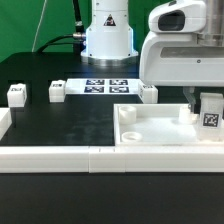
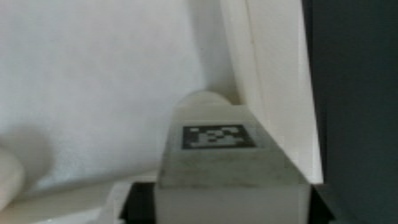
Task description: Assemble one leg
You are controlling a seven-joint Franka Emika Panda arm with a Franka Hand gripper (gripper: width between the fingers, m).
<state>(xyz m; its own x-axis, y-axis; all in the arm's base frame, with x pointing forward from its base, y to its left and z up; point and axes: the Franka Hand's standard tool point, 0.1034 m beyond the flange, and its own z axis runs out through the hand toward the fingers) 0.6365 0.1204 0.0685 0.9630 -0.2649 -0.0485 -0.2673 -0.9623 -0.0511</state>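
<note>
On the table (image 1: 60,125), from the exterior view's left, we list: two loose legs (image 1: 16,94) and (image 1: 56,91); the marker board (image 1: 106,85); a third leg (image 1: 149,93); the tray (image 1: 150,128). At its right corner the gripper (image 1: 208,100), apparently clenched, holds the leg (image 1: 211,112), (image 2: 217,150) upright.

No readable text or numbers, only black-and-white square tags on the leg (image 2: 217,137) and marker board (image 1: 106,86).

Arm reaches down at exterior view's right, bulky white wrist above. Tool (image 1: 209,112) points straight down, fingers clamped on tagged leg (image 1: 211,109), held upright.
</note>
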